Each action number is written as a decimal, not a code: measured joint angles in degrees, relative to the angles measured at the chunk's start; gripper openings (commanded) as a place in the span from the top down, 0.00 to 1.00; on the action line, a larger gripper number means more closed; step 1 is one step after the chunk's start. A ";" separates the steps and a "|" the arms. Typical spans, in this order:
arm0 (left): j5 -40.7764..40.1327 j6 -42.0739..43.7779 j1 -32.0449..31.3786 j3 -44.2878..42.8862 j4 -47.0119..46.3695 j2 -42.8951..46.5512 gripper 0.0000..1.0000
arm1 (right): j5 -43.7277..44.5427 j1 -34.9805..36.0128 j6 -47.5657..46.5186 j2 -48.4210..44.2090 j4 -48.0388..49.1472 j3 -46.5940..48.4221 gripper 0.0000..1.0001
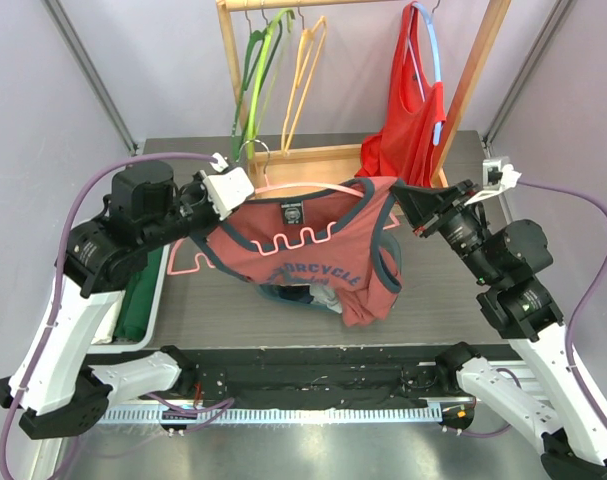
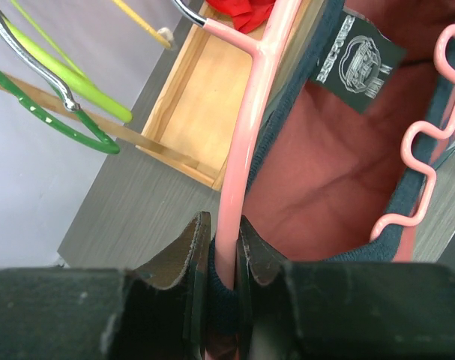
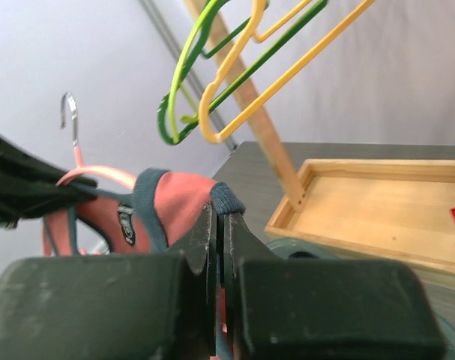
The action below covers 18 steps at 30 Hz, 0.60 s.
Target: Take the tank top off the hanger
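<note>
Tabletop (image 1: 438,300) grey-grained; walls (image 1: 43,110) pale lilac

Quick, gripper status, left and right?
The left gripper is closed on the pink hanger.
The right gripper is closed on the tank top, at its navy-edged strap.

light was bright, soft and even, seemingly from overhead. the tank top (image 1: 313,250) cast a faint shadow on the worktop (image 1: 213,310) toward its near edge. the pink hanger (image 2: 246,127) carried a mild sheen. in both wrist views the close fingers (image 2: 184,259) (image 3: 199,247) looked slightly out of focus.
</note>
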<state>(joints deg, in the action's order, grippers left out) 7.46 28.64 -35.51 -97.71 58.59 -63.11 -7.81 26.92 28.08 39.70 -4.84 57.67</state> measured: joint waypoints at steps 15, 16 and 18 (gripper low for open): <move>-5.05 1.86 -0.04 2.60 -4.48 2.32 1.00 | 17.35 0.63 -3.87 -1.86 -10.12 -0.37 0.99; -5.03 1.86 -0.04 2.54 -4.46 2.29 1.00 | 17.99 0.70 -4.11 -1.97 -11.10 -0.44 0.99; -5.03 1.86 -0.04 2.45 -4.44 2.27 1.00 | 18.91 0.76 -4.46 -2.36 -12.55 -0.68 0.99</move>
<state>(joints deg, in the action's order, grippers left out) 2.44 30.50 -35.55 -95.26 54.15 -60.84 11.09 27.68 23.62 37.34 -17.39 56.99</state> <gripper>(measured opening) 0.193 0.040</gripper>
